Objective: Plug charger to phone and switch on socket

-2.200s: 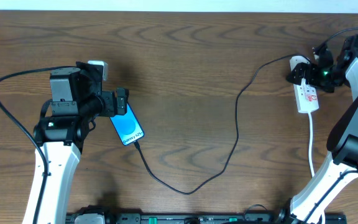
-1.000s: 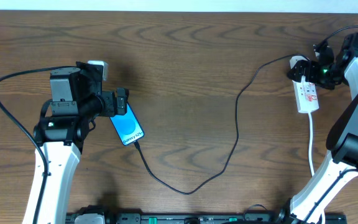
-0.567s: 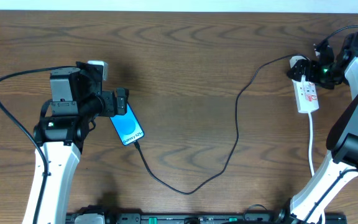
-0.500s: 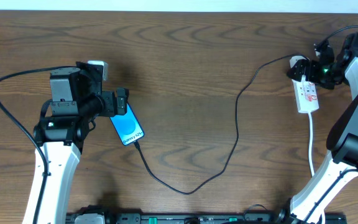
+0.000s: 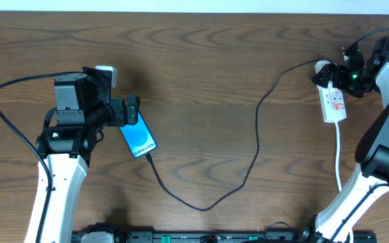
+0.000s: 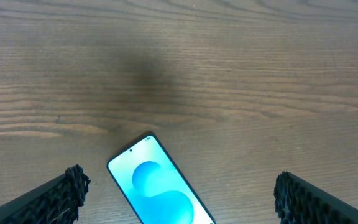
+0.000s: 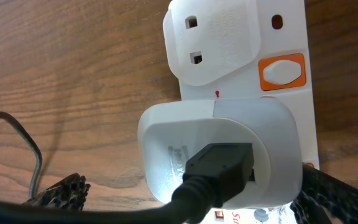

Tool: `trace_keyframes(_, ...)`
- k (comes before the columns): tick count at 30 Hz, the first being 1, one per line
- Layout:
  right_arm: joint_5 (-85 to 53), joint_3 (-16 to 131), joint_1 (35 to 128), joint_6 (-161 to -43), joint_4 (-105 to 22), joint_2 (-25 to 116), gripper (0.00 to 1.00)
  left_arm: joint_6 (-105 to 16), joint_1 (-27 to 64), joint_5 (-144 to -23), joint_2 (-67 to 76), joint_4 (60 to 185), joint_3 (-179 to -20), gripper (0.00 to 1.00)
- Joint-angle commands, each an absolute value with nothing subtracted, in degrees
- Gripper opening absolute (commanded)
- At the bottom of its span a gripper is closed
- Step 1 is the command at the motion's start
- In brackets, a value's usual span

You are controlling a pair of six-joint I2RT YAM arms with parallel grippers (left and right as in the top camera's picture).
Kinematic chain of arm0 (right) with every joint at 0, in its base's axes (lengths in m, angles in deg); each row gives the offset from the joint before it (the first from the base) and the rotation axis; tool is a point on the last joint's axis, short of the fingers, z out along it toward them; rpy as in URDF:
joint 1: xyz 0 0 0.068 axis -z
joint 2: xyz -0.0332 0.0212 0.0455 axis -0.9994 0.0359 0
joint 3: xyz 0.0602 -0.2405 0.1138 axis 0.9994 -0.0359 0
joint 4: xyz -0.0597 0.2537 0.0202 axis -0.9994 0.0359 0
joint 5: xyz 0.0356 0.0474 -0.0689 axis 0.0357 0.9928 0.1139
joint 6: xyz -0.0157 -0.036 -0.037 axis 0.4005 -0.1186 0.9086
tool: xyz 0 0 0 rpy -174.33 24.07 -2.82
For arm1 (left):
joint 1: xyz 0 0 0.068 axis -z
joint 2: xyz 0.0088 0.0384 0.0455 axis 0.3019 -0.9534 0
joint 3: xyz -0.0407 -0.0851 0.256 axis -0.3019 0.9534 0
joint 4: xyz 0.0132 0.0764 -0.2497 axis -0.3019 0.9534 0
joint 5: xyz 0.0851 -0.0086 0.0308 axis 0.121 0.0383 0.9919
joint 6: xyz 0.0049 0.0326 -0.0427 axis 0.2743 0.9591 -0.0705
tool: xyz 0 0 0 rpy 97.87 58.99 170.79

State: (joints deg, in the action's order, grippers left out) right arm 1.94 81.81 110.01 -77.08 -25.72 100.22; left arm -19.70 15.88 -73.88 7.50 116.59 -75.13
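Charger (image 7: pixel 219 165) sits plugged in the socket (image 7: pixel 288 46); left pincer (image 6: pixel 179 190) and right pincer (image 7: pixel 194 191) both gape wide.

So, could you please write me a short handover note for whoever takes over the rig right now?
Left tool: open, over the far end of the phone, holding nothing.
Right tool: open, at the far end of the socket, fingers either side of the white adapter, gripping nothing.
Charger: its black cable runs from the adapter to the phone's near end, where the tip appears plugged in.
Done: the charger looks connected at both ends.
Left: switch on the socket. An orange switch shows beside the adapter; I cannot tell whether any switch is on.
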Motion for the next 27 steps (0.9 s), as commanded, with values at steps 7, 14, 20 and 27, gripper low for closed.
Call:
trace_keyframes(7, 8.2, 81.0, 108.2, -78.5, -24.2, 101.2, 0.99, -18.5, 16.1, -73.3, 7.8, 116.6, -76.6, 0.98)
trace_keyframes(14, 8.3, 81.0, 107.8, -78.9, -24.1, 101.2, 0.99, -18.5, 16.1, -73.3, 7.8, 116.6, -76.6, 0.98)
trace_keyframes(20, 11.1, 80.9, 107.8, -78.9, -24.2, 101.2, 0.99, -18.5, 16.1, -73.3, 7.8, 116.6, -76.6, 0.98)
trace_keyframes(27, 11.3, 80.8, 107.8, -78.9, -23.9, 101.2, 0.99, -18.5, 16.1, -73.3, 7.8, 116.6, -76.6, 0.98)
